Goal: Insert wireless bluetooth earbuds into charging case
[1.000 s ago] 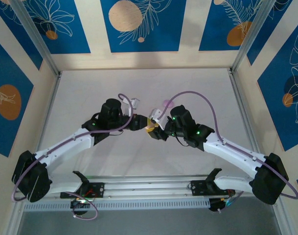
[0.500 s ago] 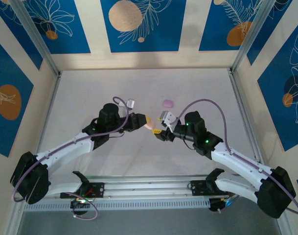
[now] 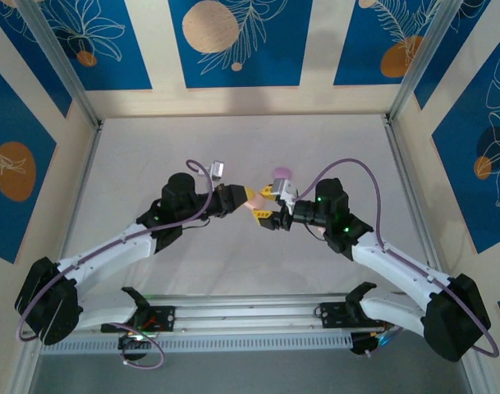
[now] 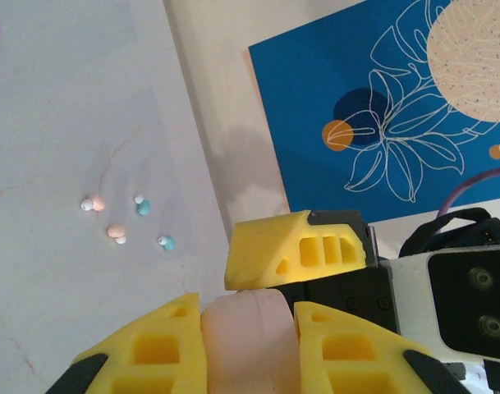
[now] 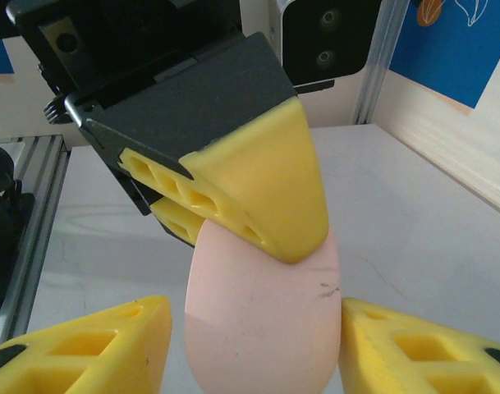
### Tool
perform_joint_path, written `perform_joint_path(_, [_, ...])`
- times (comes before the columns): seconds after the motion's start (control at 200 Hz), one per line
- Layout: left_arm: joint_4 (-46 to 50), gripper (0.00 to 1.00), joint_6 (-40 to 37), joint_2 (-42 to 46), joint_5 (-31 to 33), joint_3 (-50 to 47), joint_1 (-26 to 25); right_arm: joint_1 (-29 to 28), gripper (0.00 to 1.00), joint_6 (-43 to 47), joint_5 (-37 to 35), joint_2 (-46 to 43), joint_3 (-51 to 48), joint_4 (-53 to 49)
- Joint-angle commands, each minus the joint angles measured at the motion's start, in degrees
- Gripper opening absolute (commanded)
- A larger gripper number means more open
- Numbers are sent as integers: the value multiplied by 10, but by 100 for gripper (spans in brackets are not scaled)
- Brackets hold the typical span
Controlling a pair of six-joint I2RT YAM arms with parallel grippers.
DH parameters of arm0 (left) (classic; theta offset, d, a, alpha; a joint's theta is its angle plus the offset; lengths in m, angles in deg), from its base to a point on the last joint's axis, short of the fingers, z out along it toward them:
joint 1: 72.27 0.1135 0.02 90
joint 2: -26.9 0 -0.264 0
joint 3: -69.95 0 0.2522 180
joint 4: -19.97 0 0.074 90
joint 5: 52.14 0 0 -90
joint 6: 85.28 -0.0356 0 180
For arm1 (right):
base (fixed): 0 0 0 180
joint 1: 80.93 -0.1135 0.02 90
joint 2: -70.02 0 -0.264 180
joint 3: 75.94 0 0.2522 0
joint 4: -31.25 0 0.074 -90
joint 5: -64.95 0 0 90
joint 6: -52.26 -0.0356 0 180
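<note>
The earbuds (image 4: 122,217), tiny pink and light blue bits, lie scattered on the table (image 4: 52,123) at middle left of the left wrist view. At bottom centre the left pincer (image 4: 248,310) clamps the pink charging case (image 4: 250,349). The right pincer (image 5: 258,349) stands spread either side of that case.

The pink charging case (image 5: 262,320) is a smooth pale oval with a small dark scratch, clamped between the fingers of the left gripper (image 4: 250,345). The earbuds (image 4: 116,232), tiny pink and light blue bits, lie scattered close together on the table (image 4: 52,123).
</note>
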Motion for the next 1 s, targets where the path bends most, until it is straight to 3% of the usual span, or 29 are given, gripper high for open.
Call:
perform_joint_path(0.0, [-37, 7, 8, 16, -4, -7, -7, 6, 54, -14, 20, 4, 24, 19])
perform_joint_path(0.31, [-49, 14, 7, 18, -8, -9, -8, 20, 36, -29, 53, 3, 38, -2])
perform_joint_path(0.4, [-64, 28, -3, 21, -10, -10, -8, 30, 33, -39, 79, 3, 44, -15])
perform_joint_path(0.49, [-87, 49, -26, 26, -10, -18, -8, 42, 31, -52, 121, 3, 57, -37])
perform_joint_path(0.625, [-100, 59, -147, 43, -23, -20, -8, 61, 30, -63, 202, 7, 87, -84])
perform_joint_path(0.685, [-114, 61, -223, 49, -58, -20, -8, 69, 30, -66, 235, 10, 100, -105])
perform_joint_path(0.845, [-50, 60, -423, 65, -117, -9, -8, 90, 30, -67, 308, 21, 133, -148])
perform_joint_path(0.995, [13, 59, -548, 67, -151, 12, -8, 97, 30, -58, 338, 29, 155, -180])
